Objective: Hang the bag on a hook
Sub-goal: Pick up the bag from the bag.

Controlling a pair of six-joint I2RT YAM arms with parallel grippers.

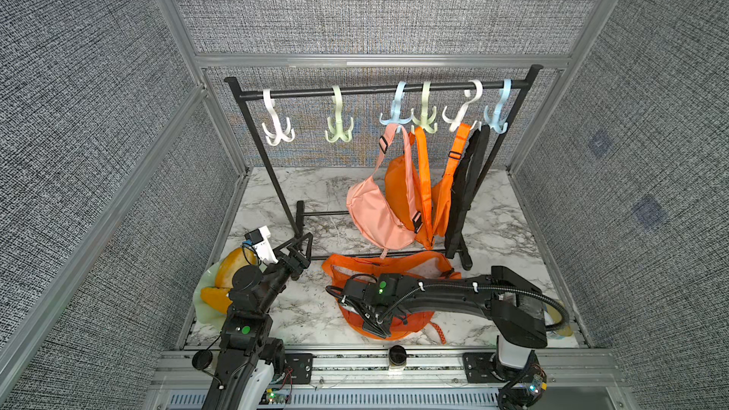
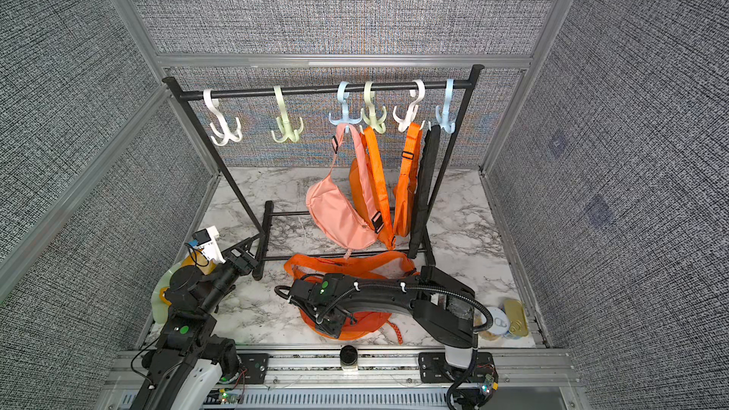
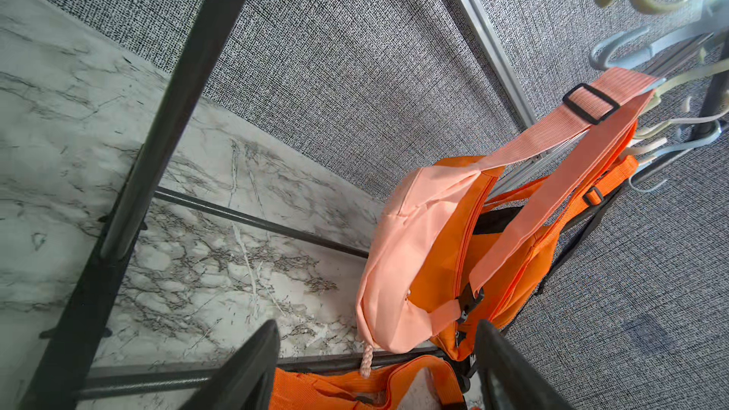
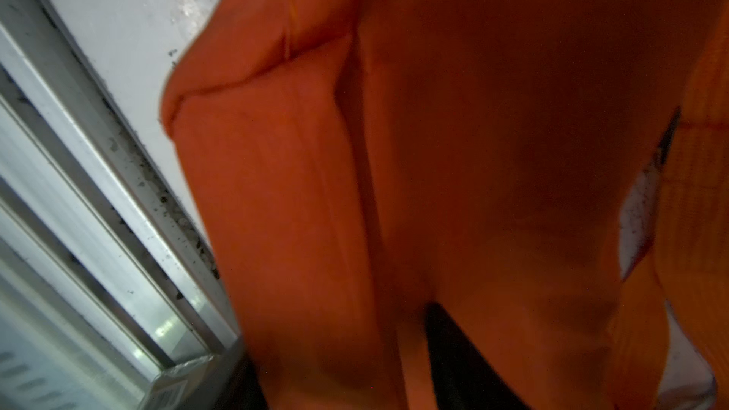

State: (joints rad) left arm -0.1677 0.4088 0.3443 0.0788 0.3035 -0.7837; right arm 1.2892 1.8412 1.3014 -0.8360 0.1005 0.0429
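Nothing legible anywhere — the printing on the tins (image 2: 516,315) at the tabletop (image 2: 465,207) edge and a small label (image 4: 167,393) in the right wrist view are too blurred.

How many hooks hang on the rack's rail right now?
6, along the rail from the left: white hook, green hook, blue hook, second green hook, second white hook, second blue hook. None appears hidden.

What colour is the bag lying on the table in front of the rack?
The bag is bright orange, clearest in a top view.
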